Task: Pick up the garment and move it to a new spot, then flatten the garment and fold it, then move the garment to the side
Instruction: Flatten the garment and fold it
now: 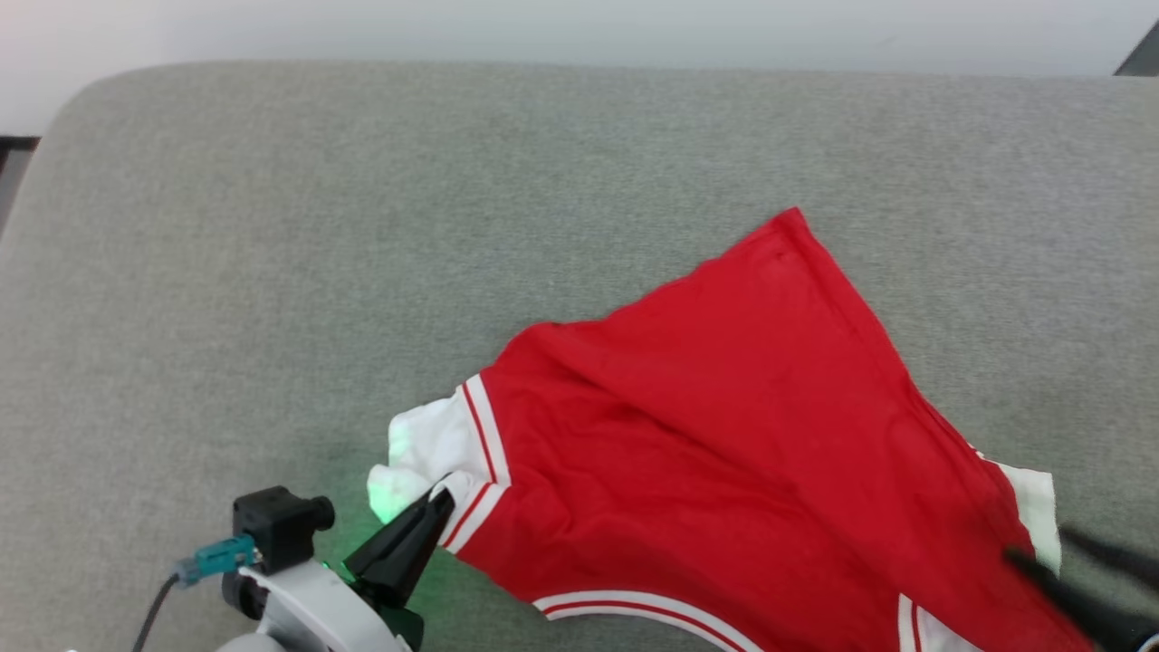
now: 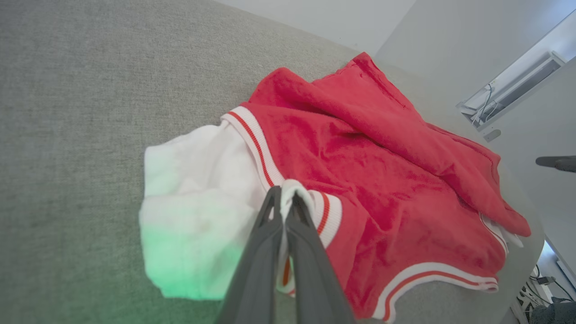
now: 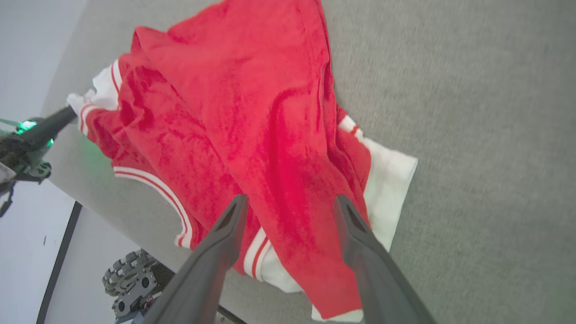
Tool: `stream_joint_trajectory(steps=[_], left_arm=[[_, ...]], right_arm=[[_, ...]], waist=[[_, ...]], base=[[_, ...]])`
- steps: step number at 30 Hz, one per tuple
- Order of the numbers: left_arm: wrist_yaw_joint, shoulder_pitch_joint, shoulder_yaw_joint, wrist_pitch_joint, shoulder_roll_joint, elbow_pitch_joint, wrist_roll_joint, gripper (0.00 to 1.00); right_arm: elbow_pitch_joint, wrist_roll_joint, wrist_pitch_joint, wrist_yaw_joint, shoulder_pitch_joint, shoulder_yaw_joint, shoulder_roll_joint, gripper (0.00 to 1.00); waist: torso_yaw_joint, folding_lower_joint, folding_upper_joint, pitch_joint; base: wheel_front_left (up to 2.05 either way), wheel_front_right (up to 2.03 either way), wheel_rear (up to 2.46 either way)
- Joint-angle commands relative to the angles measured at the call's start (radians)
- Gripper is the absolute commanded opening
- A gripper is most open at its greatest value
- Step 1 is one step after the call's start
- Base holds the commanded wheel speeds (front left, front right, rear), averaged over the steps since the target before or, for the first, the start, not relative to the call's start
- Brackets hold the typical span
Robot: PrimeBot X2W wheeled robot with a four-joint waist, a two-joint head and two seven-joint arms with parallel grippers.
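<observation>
While the left gripper [image 2: 283, 198] is clamped on the striped sleeve trim at the left of the garment [image 1: 724, 435], the right gripper [image 3: 290, 202] is spread wide, gripping nothing, fingers over the right sleeve. Both arms reach in low from the near edge. The garment lies back-up on the grey cushion [image 1: 362, 226], near-right, neckline near, hem corner pointing far.

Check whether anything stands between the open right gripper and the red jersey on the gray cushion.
Nothing visible does. The right gripper hangs open directly over the red jersey, beside its white sleeve, nothing but cloth beneath it. The left gripper is shut on the opposite sleeve's striped trim.
</observation>
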Motion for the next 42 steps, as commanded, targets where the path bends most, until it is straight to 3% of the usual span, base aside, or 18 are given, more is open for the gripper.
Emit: stream_joint_trajectory(steps=[1,4,7,18,25,33,34,35,36,37,42], left_arm=[[0.002,0.008,0.005,0.000,-0.009,-0.004,0.010,0.00],[0.002,0.010,0.014,0.000,-0.030,-0.005,0.024,0.00],[0.002,-0.008,0.011,0.000,-0.056,-0.003,0.036,0.00],[0.002,-0.064,-0.026,0.000,-0.132,0.019,0.039,0.00],[0.002,-0.097,-0.054,0.000,-0.160,0.031,0.042,0.00],[0.002,-0.120,-0.072,0.000,-0.170,0.037,0.020,0.00],[0.002,-0.120,-0.072,0.000,-0.168,0.035,0.016,0.00],[0.002,-0.119,-0.070,0.000,-0.167,0.032,0.009,0.00],[0.002,-0.117,-0.067,0.000,-0.167,0.026,-0.004,0.00],[0.002,-0.114,-0.063,0.000,-0.168,0.016,-0.024,0.00],[0.002,-0.117,-0.046,0.000,-0.136,-0.028,-0.118,0.00]], right_arm=[[-0.023,0.010,0.005,-0.001,-0.029,-0.023,-0.006,1.00],[-0.055,0.006,0.011,-0.001,-0.104,-0.049,-0.013,1.00],[-0.010,-0.059,-0.002,-0.001,-0.240,-0.018,-0.036,1.00],[0.452,-0.225,-0.033,-0.001,-0.834,0.424,-0.075,1.00],[0.696,-0.236,-0.057,-0.001,-1.018,0.660,-0.083,1.00],[0.904,-0.206,-0.104,-0.001,-1.112,0.842,-0.069,1.00],[0.920,-0.191,-0.109,-0.001,-1.117,0.858,-0.064,0.96],[0.934,-0.180,-0.115,-0.001,-1.120,0.869,-0.059,0.44],[0.943,-0.165,-0.124,-0.001,-1.124,0.882,-0.052,0.09],[0.951,-0.156,-0.139,-0.001,-1.134,0.892,-0.047,0.00],[1.000,-0.098,-0.254,-0.001,-1.180,0.870,-0.021,0.00]], waist=[[0.016,0.0000,0.0000,0.008],[0.037,0.0000,0.0000,0.018],[0.058,0.0000,0.0000,0.031],[0.133,0.0000,0.0000,0.068],[0.175,0.0000,0.0000,0.103],[0.187,0.0000,0.0000,0.119],[0.185,0.0000,0.0000,0.120],[0.183,0.0000,0.0000,0.120],[0.180,0.0000,0.0000,0.120],[0.176,0.0000,0.0000,0.119],[0.149,0.0000,0.0000,0.103]], base=[[0.00,0.00,0.00],[0.00,0.00,0.00],[0.00,0.00,0.00],[0.00,0.00,0.00],[0.00,0.00,0.00],[0.00,0.00,0.00],[0.00,0.00,0.00],[0.00,0.00,0.00],[0.00,0.00,0.00],[0.00,0.00,0.00],[0.00,0.00,0.00]])
